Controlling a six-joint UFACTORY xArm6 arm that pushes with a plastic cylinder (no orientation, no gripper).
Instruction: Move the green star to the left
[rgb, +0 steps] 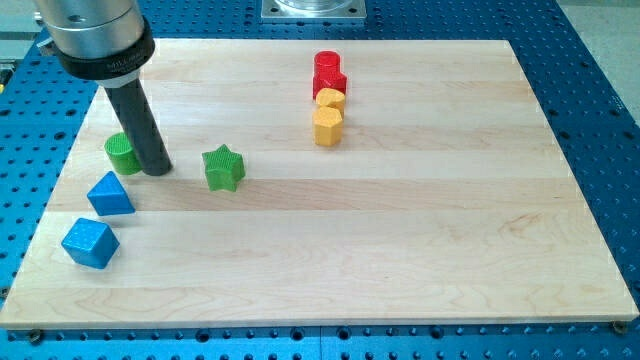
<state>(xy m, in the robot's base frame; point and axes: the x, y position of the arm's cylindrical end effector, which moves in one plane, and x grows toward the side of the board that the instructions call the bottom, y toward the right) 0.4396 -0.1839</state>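
Arm enters from the view's top left corner; grey metal collar (92, 38) up high, dark rod (138, 118) slanting down from it toward the view's right. The robot's tip (156, 170) rests on the wooden board (400, 250). It is a bare rod end, nothing to clench or release, and it grasps nothing.

Landmark: the tip.
- Green cylinder (122, 152): just beside the tip on the view's left, partly hidden by the rod; touching or not, cannot tell.
- Green star (223, 167): to the view's right of the tip, near but clearly apart, bare board between them, roughly level with it.
- Blue triangular block (110, 194): below the tip and slightly to the view's left, near.
- Blue cube (90, 243): farther down and left of the tip, by the board's lower left corner.
- Far to the view's upper right of the tip, well apart: a tight column of four. Red cylinder (327, 65) on top, red block (331, 84) under it, shape unclear, then a yellow block (331, 100), then a yellow hexagonal block (328, 126).

Blue perforated table (600, 100) surrounds the board.
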